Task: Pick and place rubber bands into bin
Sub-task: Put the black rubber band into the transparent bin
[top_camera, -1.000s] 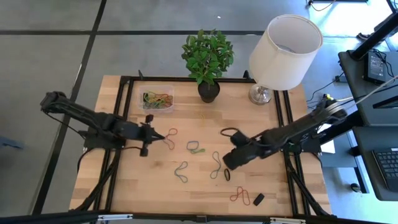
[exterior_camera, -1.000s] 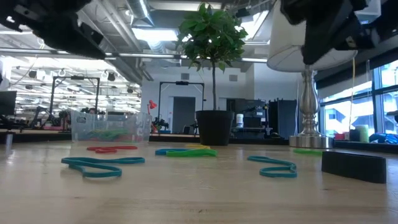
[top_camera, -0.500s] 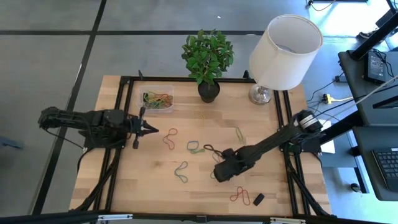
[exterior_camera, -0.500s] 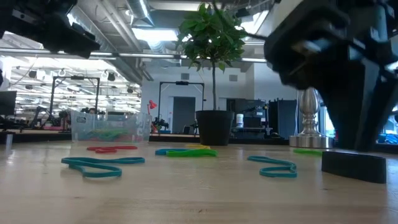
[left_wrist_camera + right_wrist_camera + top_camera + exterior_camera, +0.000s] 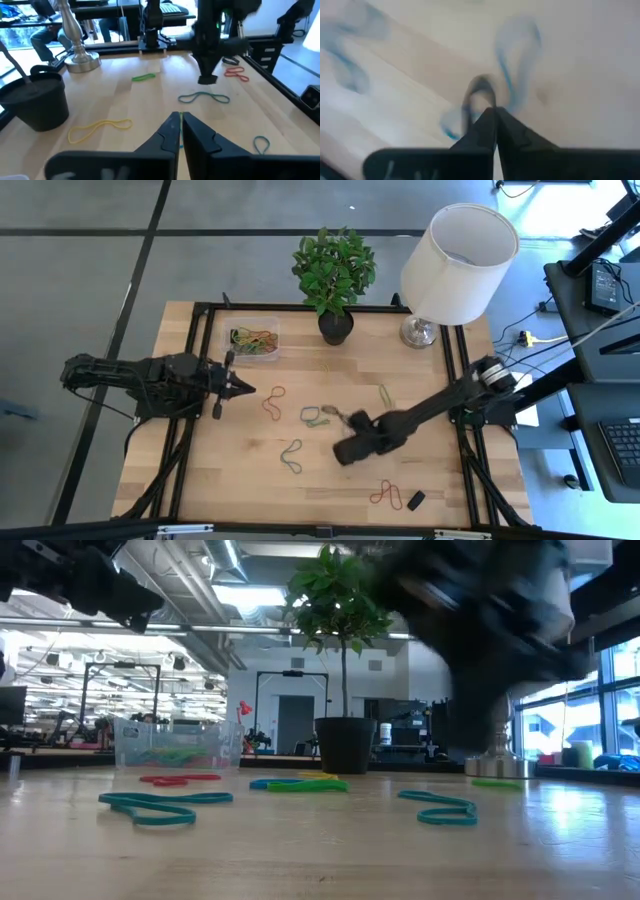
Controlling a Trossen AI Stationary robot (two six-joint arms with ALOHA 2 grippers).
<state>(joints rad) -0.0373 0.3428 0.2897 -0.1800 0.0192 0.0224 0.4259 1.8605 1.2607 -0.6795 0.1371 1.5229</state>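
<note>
My right gripper (image 5: 347, 452) has its fingers pressed together on a black rubber band (image 5: 512, 65) mid-surface, left gripper (image 5: 245, 388) also closed, bin (image 5: 253, 340) at ten o'clock — that thin loop may slip free.

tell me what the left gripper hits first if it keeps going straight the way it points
Probably the red rubber band: the left gripper, shut, points right across the table toward it. Height is unclear, so it might pass above.
</note>
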